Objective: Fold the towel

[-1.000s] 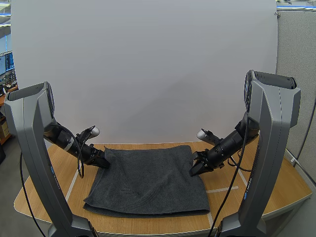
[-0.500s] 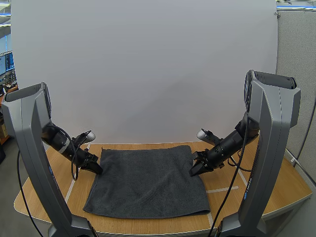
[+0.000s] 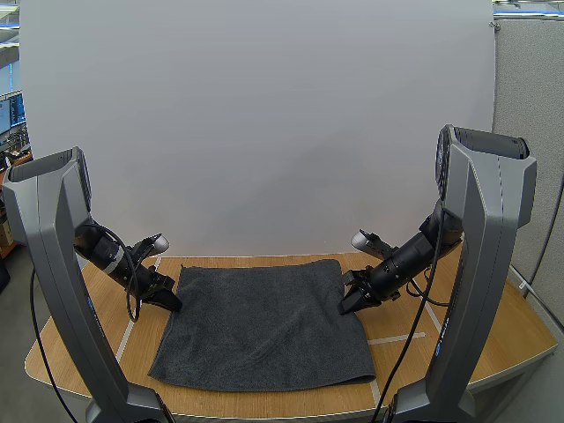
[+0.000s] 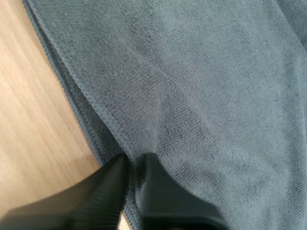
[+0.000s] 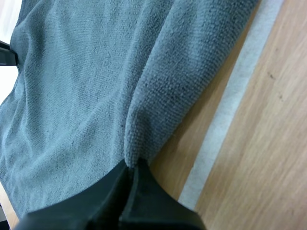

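Left end effector (image 3: 169,300) sits low over the surface (image 3: 493,328), toward its back left corner, and it is closed on the towel (image 3: 264,322). From the left wrist camera, its two black fingers (image 4: 108,191) stand almost together, with a thin fold of the towel's stitched border pinched between the tips. Bare wood shows just beside that border, and faint creases run from the pinched spot across the cloth.

The right end effector (image 3: 346,304) is also low, toward the back right of the surface, and it too grips the towel. It holds the right-hand edge, a little nearer than the towel's far right corner. From the right wrist camera, its fingers (image 5: 110,196) meet in a narrow wedge and the towel's edge is caught between the tips. From there the cloth rises in a soft rounded ridge that runs along the edge. A pale strip of tape (image 5: 230,110) lies on the wood just beside this ridge, roughly parallel to it.

The towel is dark grey and lies spread out in the middle of the surface. Its far edge is close to the back edge of the surface and its near edge is close to the front edge. It widens slightly toward the front. Wood is visible on both sides of it, beyond each arm.
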You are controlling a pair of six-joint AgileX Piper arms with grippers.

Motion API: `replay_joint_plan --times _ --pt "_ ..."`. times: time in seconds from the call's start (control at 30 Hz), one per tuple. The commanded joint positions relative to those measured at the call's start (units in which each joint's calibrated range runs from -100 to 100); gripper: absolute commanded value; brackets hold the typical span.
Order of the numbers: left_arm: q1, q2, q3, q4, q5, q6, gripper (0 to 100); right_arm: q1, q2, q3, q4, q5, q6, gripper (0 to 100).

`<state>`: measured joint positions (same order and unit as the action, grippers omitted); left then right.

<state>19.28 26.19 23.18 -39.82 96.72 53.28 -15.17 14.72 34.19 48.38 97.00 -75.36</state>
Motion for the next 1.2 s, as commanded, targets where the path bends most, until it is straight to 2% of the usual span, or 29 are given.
replay_joint_plan --times 0.0,0.03,0.1,0.77,0.8,0.83,0.9,0.93,0.97,1.17 --pt "0.18 -0.40 -0.03 -0.46 0.71 -0.63 69 -0.15 -1.01 0.37 -0.72 2.03 -0.30 0" --pt "0.18 -0.40 -0.03 -0.87 1.55 -0.63 82 -0.15 -1.01 0.37 -0.72 2.03 -0.30 0" --pt "0.18 -0.42 -0.03 -1.83 2.38 -0.63 91 -0.15 -1.01 0.37 -0.72 2.03 -0.30 0" --pt "0.18 -13.04 -3.10 -3.84 3.28 -1.00 91 -0.15 -5.30 -0.37 -0.72 1.14 0.43 0" --pt "0.18 -13.04 -3.10 -3.84 3.28 -1.00 91 -0.15 -5.30 -0.37 -0.72 1.35 0.69 6" --pt "0.18 -13.04 -3.10 -3.84 3.28 -1.00 91 -0.15 -5.30 -0.37 -0.83 1.36 0.82 18" --pt "0.18 -13.04 -3.10 -3.84 3.28 -1.00 91 -0.15 -5.30 -0.37 -1.07 1.36 0.93 57" --pt "0.18 -13.04 -3.10 -3.84 3.28 -1.00 91 -0.15 -5.30 -0.37 -1.39 1.36 1.55 84" --pt "0.18 -13.04 -3.10 -3.84 3.28 -1.00 91 -0.15 -5.30 -0.37 -1.62 1.36 2.01 100" --pt "0.18 -13.04 -3.10 -3.84 3.28 -1.00 91 -0.15 -6.15 -2.05 -3.90 1.20 2.14 100"
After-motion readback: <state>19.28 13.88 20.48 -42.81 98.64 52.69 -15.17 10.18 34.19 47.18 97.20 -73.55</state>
